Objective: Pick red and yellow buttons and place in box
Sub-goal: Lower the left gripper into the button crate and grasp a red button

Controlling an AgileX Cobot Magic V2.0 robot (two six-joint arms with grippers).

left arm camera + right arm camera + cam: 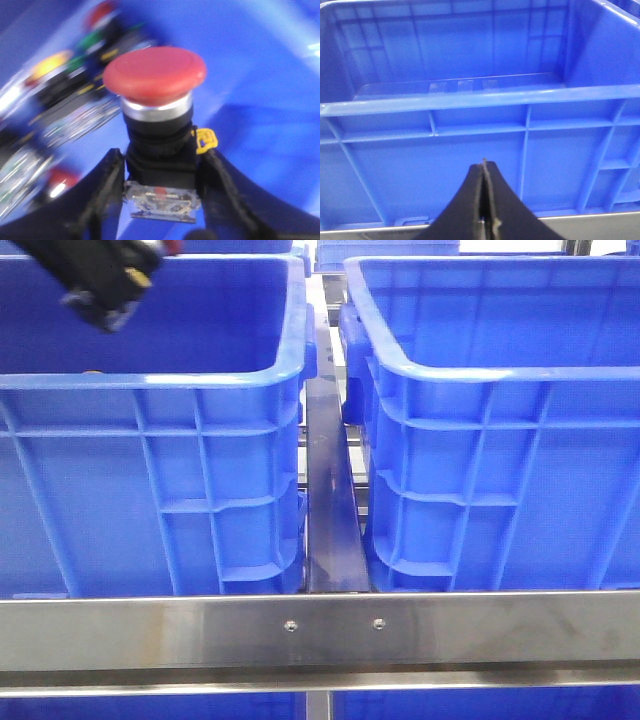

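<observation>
the left end effector (160, 175) is clamped on the black body of a dark red mushroom-cap push button (155, 75), one finger on each side, so the button sits right between the fingers. its long axis runs straight out along them, red dome pointing away from the wrist, metal contact block toward it. in the front view that arm (100, 275) hangs over the left bright-blue ribbed plastic crate (150, 380). blurry other buttons, including an orange-yellow domed one (50, 65), lie on that crate's floor beyond the held button. the right end effector (484, 200) is pinched together holding nothing, just outside the right blue crate (470, 97), whose interior looks bare.
</observation>
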